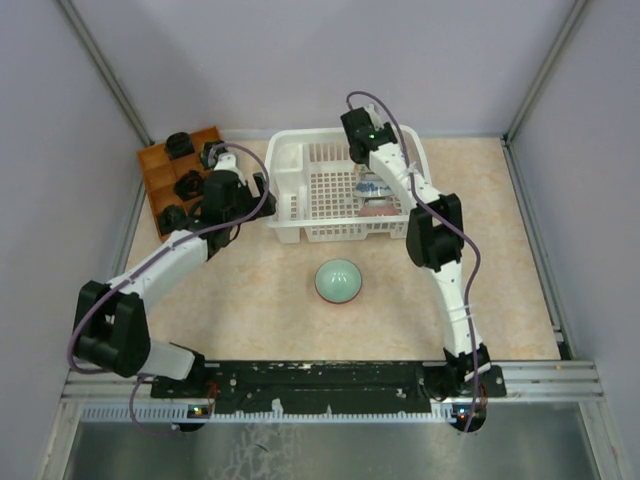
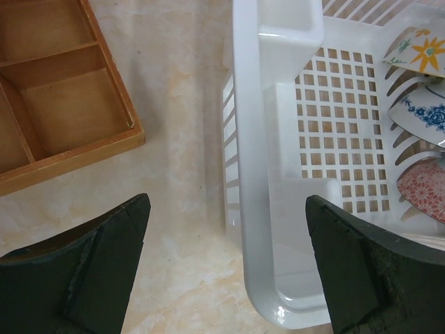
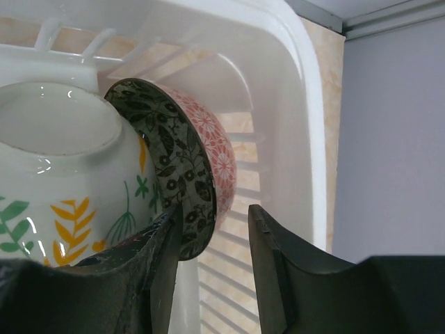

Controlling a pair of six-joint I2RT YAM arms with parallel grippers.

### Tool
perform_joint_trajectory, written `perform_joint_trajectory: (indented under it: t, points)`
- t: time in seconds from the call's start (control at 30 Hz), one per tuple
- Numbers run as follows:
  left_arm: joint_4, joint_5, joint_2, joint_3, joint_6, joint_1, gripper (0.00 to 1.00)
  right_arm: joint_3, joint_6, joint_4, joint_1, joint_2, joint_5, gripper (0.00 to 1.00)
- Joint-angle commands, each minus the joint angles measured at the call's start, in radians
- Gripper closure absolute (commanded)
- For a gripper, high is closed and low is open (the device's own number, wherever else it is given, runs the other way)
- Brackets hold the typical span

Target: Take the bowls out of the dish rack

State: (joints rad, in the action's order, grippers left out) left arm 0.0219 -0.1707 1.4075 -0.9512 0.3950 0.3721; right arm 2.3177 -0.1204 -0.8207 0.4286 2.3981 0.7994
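Note:
The white dish rack (image 1: 300, 190) stands at the back middle of the table. Four bowls stand on edge at its right end: a white one with leaf pattern (image 3: 62, 174), a pink-red one with a dark patterned inside, a blue-and-white one and a red patterned one (image 3: 219, 153). My right gripper (image 3: 214, 212) is open inside the rack; its left finger sits between the white and dark bowls, its right finger stands apart. A bowl with a pale green inside stands upright on the table in front of the rack. My left gripper (image 2: 228, 209) is open and empty above the rack's left front corner (image 2: 278, 278).
An orange-brown compartment tray (image 1: 160, 170) with small dark items lies left of the rack; its corner shows in the left wrist view (image 2: 69, 160). Grey walls close in the table on three sides. The rack's small corner compartment (image 2: 288, 31) is at its left end.

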Motion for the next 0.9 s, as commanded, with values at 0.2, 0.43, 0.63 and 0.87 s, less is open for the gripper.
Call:
perform_joint_trajectory:
  t: [0.2, 0.43, 0.63, 0.87]
  points:
    - [-0.04, -0.003, 0.016, -0.021, -0.013, -0.002, 0.01, -0.004, -0.017, 0.054, -0.014, 0.024, 0.05, 0.6]
    - [-0.043, -0.006, 0.017, -0.017, -0.015, -0.002, 0.01, -0.01, -0.031, 0.07, -0.014, 0.034, 0.091, 0.66]
    - [-0.048, -0.006, 0.015, -0.011, -0.012, -0.002, 0.01, -0.009, -0.043, 0.078, -0.014, 0.036, 0.103, 0.75]
    - [-0.051, -0.008, 0.015, -0.005, -0.012, -0.002, 0.01, -0.015, -0.062, 0.095, -0.014, 0.049, 0.151, 1.0]
